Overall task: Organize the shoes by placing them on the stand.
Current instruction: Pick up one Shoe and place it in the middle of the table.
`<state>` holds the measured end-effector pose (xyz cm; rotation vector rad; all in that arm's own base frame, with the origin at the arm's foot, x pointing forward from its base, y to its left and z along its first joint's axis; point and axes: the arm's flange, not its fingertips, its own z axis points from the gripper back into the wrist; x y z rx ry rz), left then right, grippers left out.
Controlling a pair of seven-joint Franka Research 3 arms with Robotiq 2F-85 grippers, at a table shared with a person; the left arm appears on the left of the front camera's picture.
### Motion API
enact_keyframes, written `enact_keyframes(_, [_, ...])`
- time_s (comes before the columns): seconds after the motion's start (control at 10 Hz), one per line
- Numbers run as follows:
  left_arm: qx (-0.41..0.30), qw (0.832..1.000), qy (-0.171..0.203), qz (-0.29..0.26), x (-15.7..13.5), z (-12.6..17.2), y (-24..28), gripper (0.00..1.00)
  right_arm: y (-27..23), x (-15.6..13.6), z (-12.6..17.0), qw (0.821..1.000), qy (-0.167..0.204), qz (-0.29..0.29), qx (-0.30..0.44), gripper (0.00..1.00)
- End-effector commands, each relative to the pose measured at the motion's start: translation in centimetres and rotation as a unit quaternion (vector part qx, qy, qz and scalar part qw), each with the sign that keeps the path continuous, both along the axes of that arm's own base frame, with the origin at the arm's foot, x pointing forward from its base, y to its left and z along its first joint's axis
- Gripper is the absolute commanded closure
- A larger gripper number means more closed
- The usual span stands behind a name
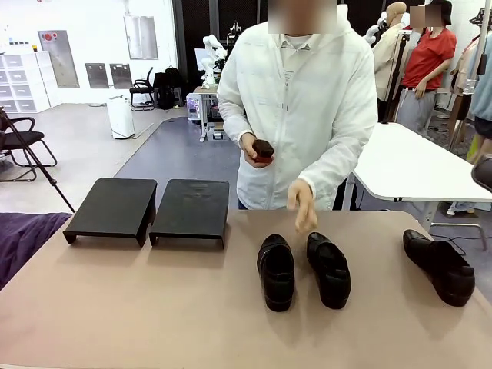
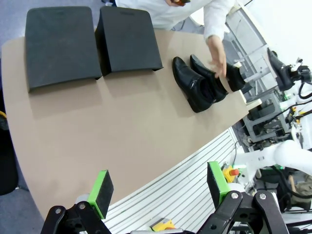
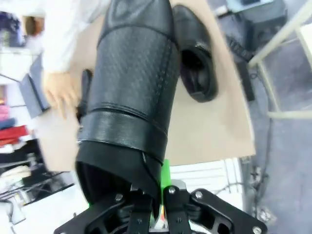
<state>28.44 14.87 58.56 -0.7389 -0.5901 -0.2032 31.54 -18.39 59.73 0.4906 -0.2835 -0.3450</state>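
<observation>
Three glossy black shoes (image 1: 276, 271) lie on the table (image 1: 138, 307), two side by side near the person's hand (image 1: 304, 204) and one farther right, all well apart from the two-part stand (image 1: 150, 206). The fourth shoe (image 3: 134, 83), its toe cut off at the top, hides most of the right gripper (image 3: 158, 187) pinching it near its opening, while the left gripper (image 2: 158, 187) hangs spread wide.

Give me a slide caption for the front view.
Across the table, a person's hand hangs by two side-by-side shoes; a third shoe lies right, the stand left.
</observation>
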Motion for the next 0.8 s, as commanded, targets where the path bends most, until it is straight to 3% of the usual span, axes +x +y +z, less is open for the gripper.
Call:
enact_keyframes(0.0, [-0.005, 1.000, -0.008, -0.007, 0.0, 0.1, 0.0, 0.00, 6.7, 0.6, 2.5, 0.998, -0.043, 0.050, 0.000, 1.00])
enact_keyframes(0.2, [-0.005, 1.000, -0.008, -0.007, 0.0, 0.1, 0.0, 0.00, 16.6, 2.8, 5.1, 0.990, -0.054, 0.126, -0.026, 1.00])
enact_keyframes(0.4, [-0.005, 1.000, -0.008, -0.007, 0.0, 0.1, 0.0, 0.00, 28.6, 5.1, 5.4, 0.979, -0.035, 0.202, -0.009, 1.00])
enact_keyframes(0.5, [-0.005, 1.000, -0.008, -0.007, 0.0, 0.1, 0.0, 0.00, 34.0, 5.5, 4.7, 0.975, -0.017, 0.221, -0.002, 1.00])
enact_keyframes(0.7, [-0.005, 1.000, -0.008, -0.007, 0.0, 0.1, 0.0, 0.00, 43.6, 6.2, 0.0, 0.981, 0.011, 0.188, -0.034, 1.00])
